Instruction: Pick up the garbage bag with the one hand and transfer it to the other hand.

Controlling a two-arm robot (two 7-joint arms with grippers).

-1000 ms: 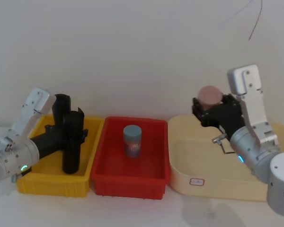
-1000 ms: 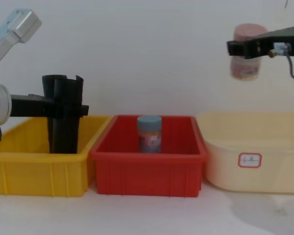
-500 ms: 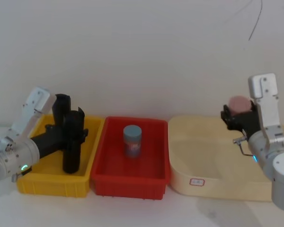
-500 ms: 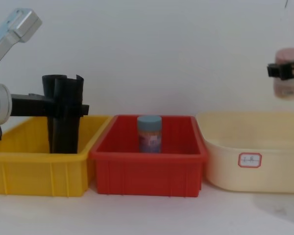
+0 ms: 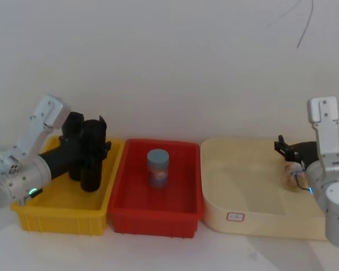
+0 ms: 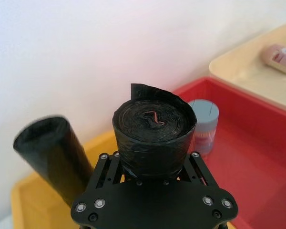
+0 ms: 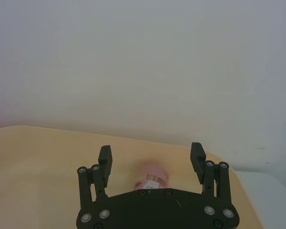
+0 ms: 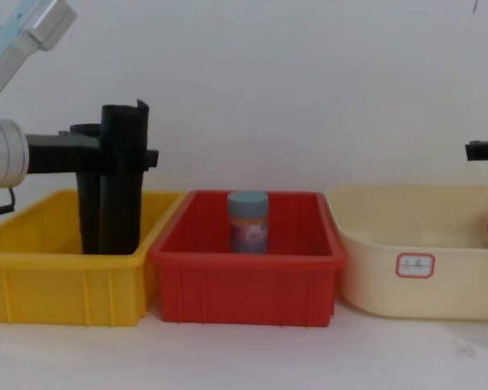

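The bag (image 5: 93,158) stood upright, clamped in the jaws of the left gripper (image 6: 151,161) over the yellow bin (image 5: 62,218) at the left, while the right gripper (image 7: 151,155), jaws spread wide and empty, hung well apart over the cream tub (image 5: 260,223) at the right, red bin (image 5: 152,219) between.

Your garbage bag (image 5: 92,161) is a thick matte black roll, standing upright in the yellow bin (image 5: 62,217) with its loose notched edge at the top (the bin wall hides its lower end in the chest view). Your left pincer (image 6: 151,167), the green-ringed one, clamps it from both sides around its upper half. Your right pincer (image 7: 152,157), blue-ringed, hangs spread and empty, well apart on the far right
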